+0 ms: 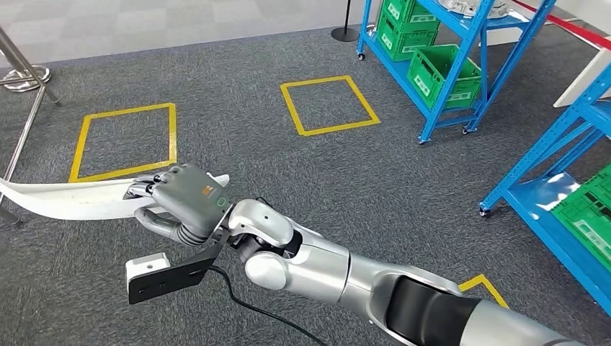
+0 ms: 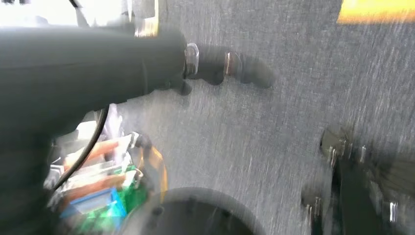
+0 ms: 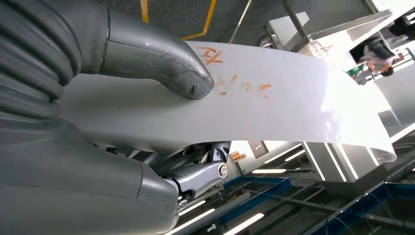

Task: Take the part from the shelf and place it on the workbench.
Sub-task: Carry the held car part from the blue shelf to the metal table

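Low in the head view, the right arm stretches forward and across to the left, its right hand (image 1: 184, 198) clamped on one end of the long, curved white plastic part (image 1: 68, 200), thumb pressed from beneath, fingers on top. Held by its end above the grey carpet, the part could sag, twist or slip free. The left hand (image 2: 215, 66) hangs blurred; I cannot tell its fingers' state. Beyond stands a blue shelf (image 1: 461, 68) with green crates (image 1: 439, 76).
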Tool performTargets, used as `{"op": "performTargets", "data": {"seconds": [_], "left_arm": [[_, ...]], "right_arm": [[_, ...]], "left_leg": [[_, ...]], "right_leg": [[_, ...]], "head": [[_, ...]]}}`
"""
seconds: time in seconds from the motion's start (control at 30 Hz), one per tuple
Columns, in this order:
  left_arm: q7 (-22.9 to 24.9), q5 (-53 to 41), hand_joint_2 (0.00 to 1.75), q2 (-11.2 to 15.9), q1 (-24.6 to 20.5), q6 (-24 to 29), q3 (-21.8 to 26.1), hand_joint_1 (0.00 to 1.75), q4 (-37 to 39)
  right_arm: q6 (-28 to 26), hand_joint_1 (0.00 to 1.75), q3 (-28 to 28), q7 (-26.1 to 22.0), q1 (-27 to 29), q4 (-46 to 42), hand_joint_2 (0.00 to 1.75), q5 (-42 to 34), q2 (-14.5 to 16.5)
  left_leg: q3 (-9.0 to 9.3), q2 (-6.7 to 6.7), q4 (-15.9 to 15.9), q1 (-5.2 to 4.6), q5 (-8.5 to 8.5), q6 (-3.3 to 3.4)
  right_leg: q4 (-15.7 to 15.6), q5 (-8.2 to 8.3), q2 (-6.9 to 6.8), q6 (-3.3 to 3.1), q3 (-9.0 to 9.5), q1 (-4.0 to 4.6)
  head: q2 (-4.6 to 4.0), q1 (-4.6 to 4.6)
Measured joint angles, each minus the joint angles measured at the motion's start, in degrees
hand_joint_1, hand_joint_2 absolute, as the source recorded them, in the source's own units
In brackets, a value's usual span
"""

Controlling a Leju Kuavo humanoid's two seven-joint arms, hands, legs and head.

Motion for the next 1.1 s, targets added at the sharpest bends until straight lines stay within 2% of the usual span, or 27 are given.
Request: {"op": "performTargets", "data": {"seconds": [0.07,0.1,0.17,0.2,0.23,0.27,0.3,0.33,0.37,0.4,0.43,0.47,0.5,0.53,0.6,0.63,0.67,0.73,0.77,0.8,0.83,0.87,0.9,0.97,1.0,1.03,1.1], "left_arm": [[0.0,0.0,1.75,-0.1,0.2,0.0,0.0,0.00,0.0],[0.0,0.0,1.75,-0.1,0.4,-0.1,0.0,0.00,0.0],[-0.1,0.0,1.75,-0.1,0.5,-0.1,0.0,0.00,0.0],[-0.1,0.0,1.75,-0.1,0.5,-0.1,0.0,0.00,0.0],[-0.2,0.0,1.75,0.0,0.5,-0.2,0.0,0.00,0.0],[-0.3,0.0,1.75,0.0,0.5,-0.2,0.0,0.00,0.0],[-0.4,0.0,1.75,0.0,0.5,-0.2,0.0,0.00,0.0],[-0.4,-0.1,1.75,0.1,0.5,-0.2,0.0,0.00,0.0],[-0.5,-0.2,1.75,0.1,0.5,-0.2,0.0,0.00,0.0],[-0.5,-0.4,1.75,0.2,0.5,-0.2,0.0,0.00,0.0],[-0.5,-0.6,1.75,0.1,0.5,-0.2,0.0,0.00,0.0],[-0.4,-0.8,1.75,0.1,0.4,-0.2,0.0,0.00,-0.1],[-0.3,-1.0,1.75,0.1,0.4,-0.2,0.0,0.00,-0.1],[-0.2,-1.1,1.75,0.0,0.3,-0.2,0.0,0.00,-0.1],[0.2,-1.3,1.75,0.1,0.3,-0.2,0.0,0.00,-0.1],[0.3,-1.4,1.75,0.1,0.2,-0.2,0.0,0.00,-0.1],[0.4,-1.5,1.75,0.1,0.1,-0.2,0.0,0.00,-0.1],[0.5,-1.6,1.75,0.1,-0.1,-0.2,0.0,0.00,-0.1],[0.5,-1.6,1.75,0.1,-0.2,-0.2,0.0,0.00,-0.1],[0.5,-1.6,1.75,0.1,-0.3,-0.2,0.0,0.00,-0.1],[0.6,-1.6,1.75,0.1,-0.3,-0.2,0.0,0.00,-0.1],[0.6,-1.6,1.75,0.1,-0.3,-0.2,0.0,0.00,-0.1],[0.5,-1.6,1.75,0.0,-0.3,-0.2,0.0,0.00,-0.1],[0.5,-1.6,1.75,-0.1,-0.3,-0.2,0.0,0.00,-0.1],[0.5,-1.6,1.75,-0.2,-0.3,-0.2,0.0,0.00,-0.1],[0.5,-1.6,1.75,-0.3,-0.3,-0.2,0.0,0.00,-0.1],[0.5,-1.7,1.75,-0.4,-0.2,-0.2,0.0,0.00,-0.1]], "right_arm": [[0.0,1.75,0.0,0.0,0.0,0.0,1.75,0.0,0.0],[0.0,1.75,0.0,-0.1,0.0,-0.1,1.75,-0.1,0.0],[0.1,1.75,0.0,-0.3,-0.1,-0.1,1.75,-0.2,0.0],[0.1,1.75,0.0,-0.4,-0.1,-0.1,1.75,-0.2,0.0],[0.2,1.75,0.0,-0.5,0.0,-0.1,1.75,-0.3,0.0],[0.3,1.75,0.0,-0.5,0.0,-0.1,1.75,-0.3,0.0],[0.3,1.75,0.0,-0.5,0.1,-0.1,1.75,-0.4,0.0],[0.4,1.75,0.0,-0.6,0.1,-0.1,1.75,-0.4,-0.1],[0.4,1.75,0.0,-0.6,0.1,-0.1,1.75,-0.5,-0.1],[0.4,1.75,0.0,-0.6,0.1,-0.1,1.75,-0.6,-0.1],[0.3,1.75,0.0,-0.6,0.1,-0.1,1.75,-0.7,-0.2],[0.2,1.75,0.0,-0.6,0.1,0.0,1.75,-0.8,-0.2],[0.1,1.75,0.0,-0.6,0.1,0.0,1.75,-0.8,-0.3],[-0.1,1.75,0.0,-0.5,0.1,0.0,1.75,-0.8,-0.3],[-0.3,1.75,0.0,-0.4,0.1,0.1,1.75,-0.9,-0.4],[-0.3,1.75,0.0,-0.3,0.0,0.1,1.75,-0.9,-0.4],[-0.4,1.75,0.0,-0.3,0.0,0.2,1.75,-0.9,-0.4],[-0.4,1.75,0.0,-0.1,0.1,0.3,1.75,-0.9,-0.5],[-0.4,1.75,0.0,0.0,0.2,0.5,1.75,-1.0,-0.6],[-0.4,1.75,0.0,0.1,0.3,0.6,1.75,-1.0,-0.6],[-0.4,1.75,0.0,0.1,0.3,0.8,1.75,-1.0,-0.6],[-0.4,1.75,0.0,0.2,0.2,1.0,1.75,-1.0,-0.6],[-0.4,1.75,0.0,0.2,0.1,1.2,1.75,-1.0,-0.6],[-0.4,1.75,0.0,0.3,-0.6,1.8,1.75,-1.1,-0.6],[-0.4,1.75,0.0,0.3,-1.0,2.2,1.75,-1.1,-0.5],[-0.4,1.75,0.0,0.3,-1.3,2.5,1.75,-1.1,-0.5],[-0.3,1.75,0.0,0.3,-1.9,2.9,1.75,-1.1,-0.1]], "left_leg": [[-0.33,-1.17,-0.5,0.17,0.43,-0.84],[-0.57,-0.82,-0.4,0.11,0.39,-1.09],[-2.02,2.19,2.2,-0.24,-1.36,-1.33],[-3.40,4.22,5.3,-0.32,-3.12,-1.38],[-5.07,5.55,9.1,-0.34,-5.03,-1.57],[-6.53,6.18,12.5,-0.30,-6.44,-1.81],[-7.23,6.49,14.3,-0.23,-6.91,-2.04],[-6.85,6.76,14.2,-0.15,-6.39,-2.27],[-5.29,7.17,11.7,-0.06,-4.96,-2.46],[-2.94,8.18,7.7,0.04,-3.28,-2.66],[-0.78,9.51,4.1,0.01,-2.13,-2.60],[0.71,10.44,1.5,-0.02,-1.44,-2.25],[1.37,11.04,0.3,-0.10,-1.29,-1.78],[1.26,10.85,0.3,-0.22,-1.41,-1.18],[0.95,9.48,0.3,-0.19,-1.19,-0.31],[0.91,8.83,0.3,-0.12,-1.06,0.05],[0.87,8.20,0.2,-0.02,-0.89,0.40],[0.61,6.83,0.1,0.02,-0.64,0.89],[0.44,6.06,0.1,-0.05,-0.53,1.04],[0.31,5.24,0.1,-0.14,-0.44,1.10],[0.24,4.38,0.1,-0.23,-0.35,1.10],[0.22,3.50,0.2,-0.30,-0.26,1.05],[0.21,2.63,0.2,-0.33,-0.15,0.96],[0.04,1.09,0.2,-0.25,0.15,0.58],[-0.13,0.46,0.1,-0.11,0.35,0.27],[-0.32,-0.16,0.0,0.07,0.57,-0.12],[-0.66,-0.93,-0.4,0.26,0.97,-0.88]], "right_leg": [[-0.7,0.29,-1.14,-0.21,0.23,0.09],[-1.3,0.60,-1.89,-0.42,0.48,0.00],[-2.5,1.30,-3.56,-0.95,0.98,-0.30],[-2.7,1.41,-4.42,-1.13,1.09,-0.25],[-2.7,1.41,-5.35,-1.25,1.08,-0.21],[-2.6,1.33,-6.33,-1.25,1.05,-0.17],[-2.6,1.23,-7.28,-1.22,1.03,-0.18],[-2.4,1.09,-8.17,-1.11,1.02,-0.24],[-2.2,0.91,-8.95,-0.94,1.01,-0.34],[-1.8,0.62,-9.66,-0.66,1.01,-0.44],[-1.4,0.25,-10.25,-0.30,0.94,-0.35],[-0.9,-0.10,-10.78,0.04,0.89,-0.23],[-0.6,-0.34,-11.25,0.36,0.85,-0.03],[-0.4,-0.45,-11.73,0.62,0.84,0.13],[-0.3,-0.67,-12.36,1.11,0.95,-0.01],[0.5,-1.31,-11.51,1.42,0.73,-0.23],[2.3,-2.55,-10.00,1.72,-0.01,-0.44],[9.4,-6.22,-6.43,2.13,-3.34,-0.72],[13.4,-7.72,-5.58,2.16,-5.36,-0.74],[16.1,-8.29,-5.24,2.07,-6.83,-0.71],[16.5,-7.70,-5.06,1.85,-7.28,-0.67],[14.6,-6.02,-4.79,1.50,-6.54,-0.60],[10.7,-3.68,-4.14,1.05,-4.79,-0.48],[2.8,-0.45,-1.55,0.20,-1.24,-0.26],[0.6,0.16,-0.73,-0.06,-0.30,-0.08],[-0.1,0.15,-0.43,-0.21,-0.03,0.08],[-0.8,0.63,-1.86,-0.46,0.21,0.16]], "head": [[-0.01,0.16],[-0.01,0.15],[-0.01,-0.02],[-0.01,-0.08],[-0.01,-0.15],[-0.01,-0.16],[-0.01,-0.15],[-0.01,-0.15],[-0.01,-0.15],[-0.01,-0.15],[-0.01,-0.19],[-0.01,-0.14],[-0.01,-0.08],[-0.01,0.00],[-0.01,0.13],[-0.01,0.12],[-0.01,0.17],[-0.01,0.28],[-0.01,0.34],[-0.01,0.34],[-0.01,0.34],[-0.01,0.34],[-0.01,0.34],[-0.01,0.29],[-0.01,0.35],[-0.01,0.42],[-0.01,0.58]]}}
